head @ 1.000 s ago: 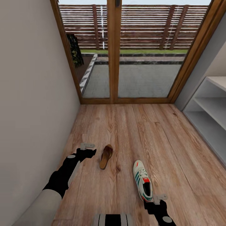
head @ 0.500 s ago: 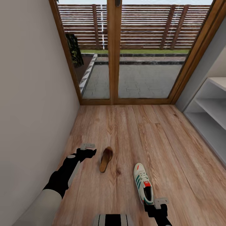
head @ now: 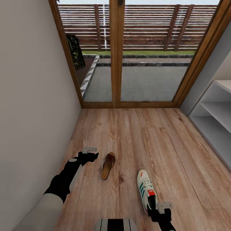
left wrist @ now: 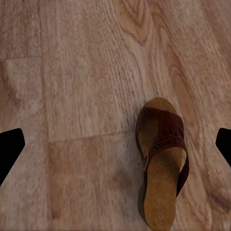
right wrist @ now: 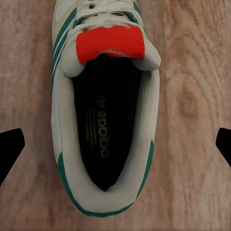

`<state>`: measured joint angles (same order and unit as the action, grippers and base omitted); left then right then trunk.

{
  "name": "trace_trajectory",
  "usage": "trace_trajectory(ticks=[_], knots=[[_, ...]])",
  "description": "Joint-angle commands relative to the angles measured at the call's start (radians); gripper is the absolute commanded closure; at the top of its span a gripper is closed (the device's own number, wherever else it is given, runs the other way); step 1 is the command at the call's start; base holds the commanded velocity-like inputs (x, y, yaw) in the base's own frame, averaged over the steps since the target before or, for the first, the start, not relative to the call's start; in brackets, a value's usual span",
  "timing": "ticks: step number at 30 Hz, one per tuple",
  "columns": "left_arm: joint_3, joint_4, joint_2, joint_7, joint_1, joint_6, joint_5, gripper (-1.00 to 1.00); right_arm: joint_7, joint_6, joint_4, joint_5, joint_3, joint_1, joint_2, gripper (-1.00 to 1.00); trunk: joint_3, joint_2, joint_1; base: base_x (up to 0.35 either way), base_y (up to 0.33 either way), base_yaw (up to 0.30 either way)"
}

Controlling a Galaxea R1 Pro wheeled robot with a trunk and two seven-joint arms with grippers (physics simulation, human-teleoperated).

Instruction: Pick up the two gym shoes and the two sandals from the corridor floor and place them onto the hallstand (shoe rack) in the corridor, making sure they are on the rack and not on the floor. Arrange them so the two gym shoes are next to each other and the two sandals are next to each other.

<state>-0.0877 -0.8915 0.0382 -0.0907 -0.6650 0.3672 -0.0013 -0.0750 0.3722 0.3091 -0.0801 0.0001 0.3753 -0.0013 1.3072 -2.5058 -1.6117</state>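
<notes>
One brown sandal [head: 108,165] lies on the wood-plank corridor floor [head: 144,138], just right of my left gripper [head: 89,153]. The left wrist view looks down on the sandal [left wrist: 162,159], off to one side between the open fingertips [left wrist: 10,147]. One cream-white gym shoe [head: 146,190] with green stripes lies near the bottom right, heel toward my right gripper [head: 160,207]. That shoe [right wrist: 103,110] sits centred under the right wrist camera, heel opening between the wide-open fingertips [right wrist: 9,147]. Part of the pale-grey hallstand [head: 214,112] shows at the right edge, its shelves bare.
A beige wall [head: 32,96] runs close along my left arm. Ahead, wood-framed glass doors [head: 117,54] close the corridor, with a patio and fence beyond. My base [head: 116,224] shows at the bottom centre.
The whole view shifted: sandal and gym shoe slid lower in the picture. The right gripper now sits over the shoe's heel. Both arms keep their pose.
</notes>
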Motion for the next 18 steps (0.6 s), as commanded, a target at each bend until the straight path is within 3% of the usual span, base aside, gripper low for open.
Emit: trace_trajectory(ticks=[1,18], knots=[[0.001,-0.001,0.0,-0.003,0.0,0.006,0.0,-1.0,-0.006,0.002,-0.001,-0.009,0.0,0.0,0.0,-1.0,0.001,0.0,0.0,0.065,0.0,0.0],[-0.001,-0.007,-0.002,-0.001,0.001,0.004,-0.003,-1.0,-0.008,0.002,-0.001,-0.007,-0.001,0.001,0.001,-1.0,0.005,0.0,0.0,0.012,0.0,0.001]])
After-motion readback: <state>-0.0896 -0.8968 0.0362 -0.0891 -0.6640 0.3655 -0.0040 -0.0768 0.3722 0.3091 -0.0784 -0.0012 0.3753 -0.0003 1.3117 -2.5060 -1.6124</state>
